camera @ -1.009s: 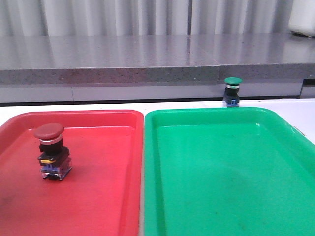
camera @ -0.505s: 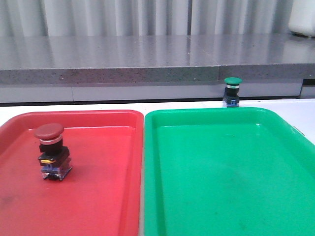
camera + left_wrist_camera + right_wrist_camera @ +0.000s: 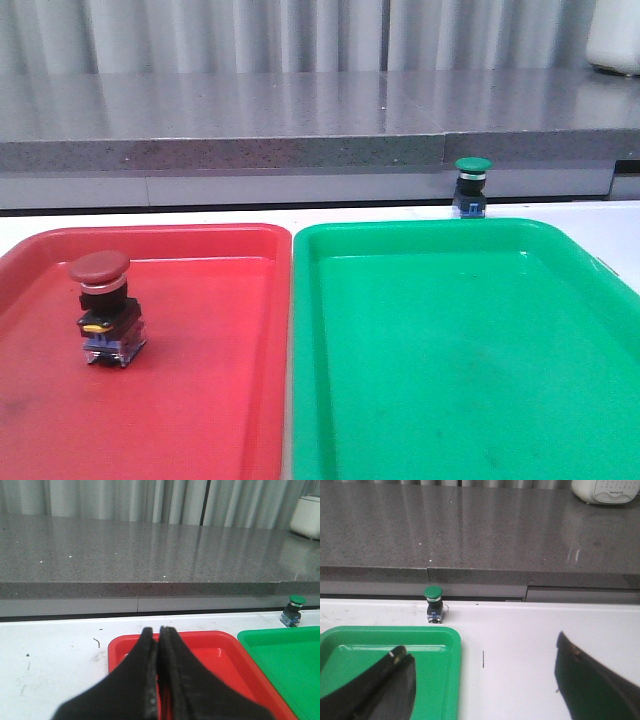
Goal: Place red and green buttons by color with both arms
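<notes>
The red button point(image 3: 103, 306) stands upright inside the red tray point(image 3: 220, 400), near its left side. The green button point(image 3: 472, 186) stands on the white table just behind the green tray point(image 3: 470, 380); it also shows in the left wrist view point(image 3: 293, 611) and the right wrist view point(image 3: 433, 603). Neither arm shows in the front view. My left gripper point(image 3: 157, 632) is shut and empty, over the near part of the red tray point(image 3: 220, 655). My right gripper point(image 3: 480, 652) is wide open and empty, over the green tray's right edge point(image 3: 451, 660), short of the green button.
A grey stone ledge point(image 3: 300, 130) runs along the back of the white table point(image 3: 530, 630). A white appliance point(image 3: 615, 35) stands on the ledge at far right. The two trays sit side by side, nearly touching.
</notes>
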